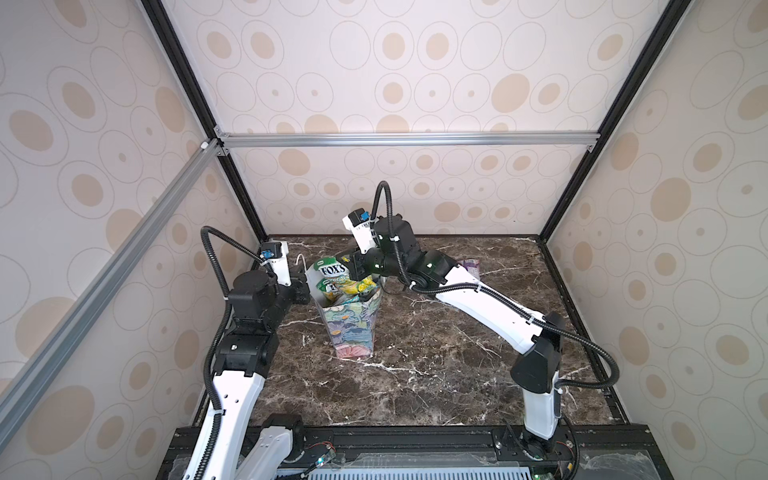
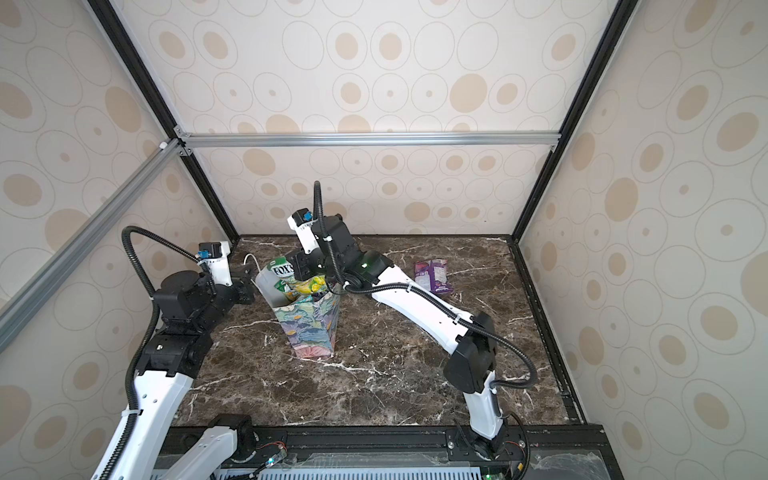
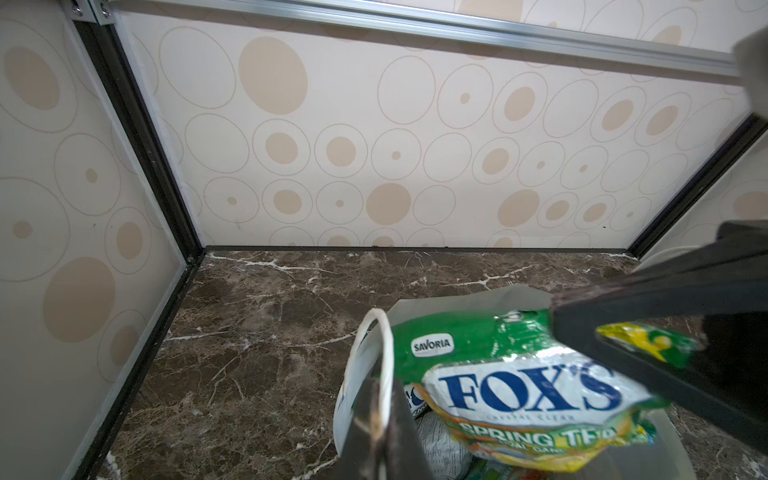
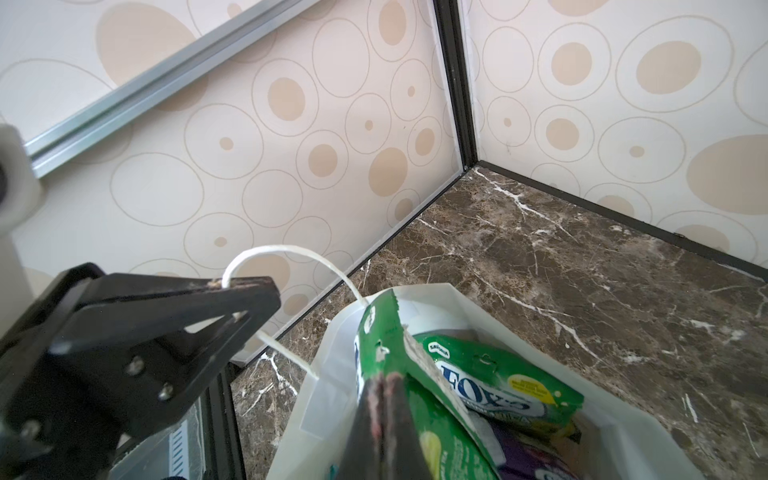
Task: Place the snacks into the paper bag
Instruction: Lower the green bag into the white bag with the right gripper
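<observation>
We read "FOX'S", "CRYSTAL CLEAR" and "SPRING TEA" on the green packet, with a "SAVORIA" badge above. The right gripper is clamped on its top edge and holds it upright in the mouth of the bag, over other packets inside. The right arm reaches across the middle, gripper nearly level. The left gripper, level beside the bag, is closed on the white handle. One purple packet lies on the table, well apart
</observation>
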Available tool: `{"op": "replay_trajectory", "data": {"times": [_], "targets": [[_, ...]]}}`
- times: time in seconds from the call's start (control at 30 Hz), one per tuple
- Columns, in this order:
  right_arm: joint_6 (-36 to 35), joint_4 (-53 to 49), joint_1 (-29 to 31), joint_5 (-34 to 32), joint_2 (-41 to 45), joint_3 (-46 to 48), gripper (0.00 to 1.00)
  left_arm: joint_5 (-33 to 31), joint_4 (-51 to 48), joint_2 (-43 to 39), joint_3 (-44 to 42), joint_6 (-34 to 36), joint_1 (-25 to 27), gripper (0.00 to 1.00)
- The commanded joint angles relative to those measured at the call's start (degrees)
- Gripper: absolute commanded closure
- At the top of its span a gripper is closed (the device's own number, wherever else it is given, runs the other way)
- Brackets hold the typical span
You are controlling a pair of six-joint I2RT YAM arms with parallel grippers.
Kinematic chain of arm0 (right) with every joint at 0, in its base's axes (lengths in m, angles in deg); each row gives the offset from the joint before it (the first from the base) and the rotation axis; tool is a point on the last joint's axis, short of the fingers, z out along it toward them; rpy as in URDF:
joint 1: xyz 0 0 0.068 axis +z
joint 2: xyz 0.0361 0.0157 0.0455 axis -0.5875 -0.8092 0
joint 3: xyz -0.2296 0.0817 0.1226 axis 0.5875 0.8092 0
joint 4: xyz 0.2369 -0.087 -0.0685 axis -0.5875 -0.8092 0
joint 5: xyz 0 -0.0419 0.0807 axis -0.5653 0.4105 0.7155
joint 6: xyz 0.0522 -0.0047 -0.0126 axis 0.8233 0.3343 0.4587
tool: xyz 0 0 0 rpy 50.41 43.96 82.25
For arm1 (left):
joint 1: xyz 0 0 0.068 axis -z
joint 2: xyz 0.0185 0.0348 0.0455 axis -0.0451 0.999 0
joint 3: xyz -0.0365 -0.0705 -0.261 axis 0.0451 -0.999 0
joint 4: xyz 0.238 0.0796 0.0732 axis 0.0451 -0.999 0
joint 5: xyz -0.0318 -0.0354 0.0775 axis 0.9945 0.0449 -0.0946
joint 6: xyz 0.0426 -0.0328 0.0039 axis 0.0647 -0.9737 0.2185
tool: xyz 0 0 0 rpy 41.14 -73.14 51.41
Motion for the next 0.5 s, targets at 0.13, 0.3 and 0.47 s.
{"op": "replay_trajectory", "data": {"times": [0.13,0.3,0.47], "targets": [[8.7,5.9,0.5,5.8,4.2,3.6,1.0,-0.6,2.6,-1.2,0.9,0.5,-0.2,0.94],[6.1,0.5,0.4,1.2,1.1,1.1,1.0,-0.7,2.5,-1.2,0.9,0.5,-0.3,0.94],[2.8,-4.9,-0.2,-2.0,-4.7,-3.9,1.0,-0.6,2.6,-1.3,0.9,0.5,-0.3,0.94]]}}
